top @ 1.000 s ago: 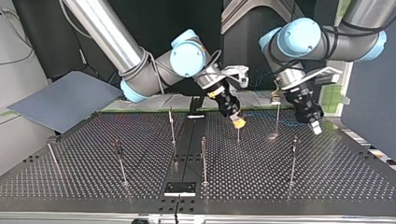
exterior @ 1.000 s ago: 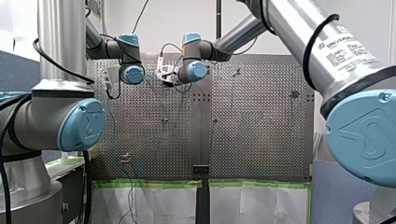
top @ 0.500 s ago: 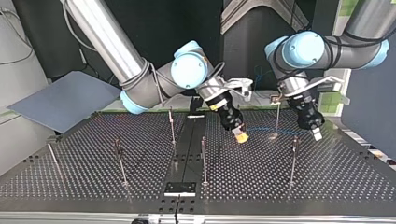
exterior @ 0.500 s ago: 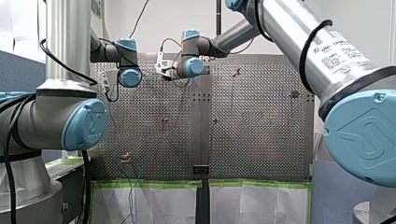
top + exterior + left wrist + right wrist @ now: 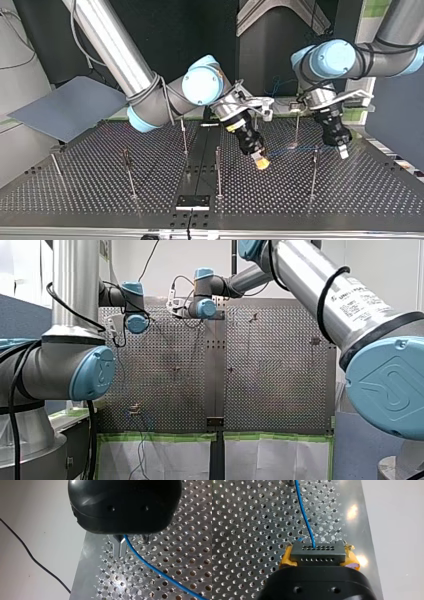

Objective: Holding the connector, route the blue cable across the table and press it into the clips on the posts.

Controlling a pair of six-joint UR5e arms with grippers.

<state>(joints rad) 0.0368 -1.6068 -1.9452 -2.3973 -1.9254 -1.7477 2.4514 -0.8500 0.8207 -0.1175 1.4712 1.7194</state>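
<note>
**Connector clamped in the right gripper, blue cable strung across to the left gripper**

In the right wrist view you have the right gripper (image 5: pixel 317 559) clamped on the connector (image 5: pixel 317 551). Its yellow pads (image 5: pixel 285 559) press on both ends of the dark block, whose face shows two rows of small holes. The blue cable (image 5: pixel 305 517) leaves the upper row and runs ahead of the gripper over the perforated table (image 5: pixel 249 517).

In the top view you find that gripper a little right of the middle. It is tilted down with its yellow tip well above the plate, near the central post (image 5: pixel 217 170) and to its right. From there a thin blue line runs over the holes toward the view's right, to the left gripper (image 5: pixel 343 151). That gripper hangs well above the table at the right side. One post (image 5: pixel 296 125) stands further back to its left, and another post (image 5: pixel 313 172) stands nearer the camera.

In the left wrist view the cable comes out from under the black gripper body and slants away across the plate, close to the table's edge. You cannot tell from these views whether the left gripper is apart or together on the cable.

A grey sheet (image 5: pixel 70 107) lies off the table at the top view's left.
</note>
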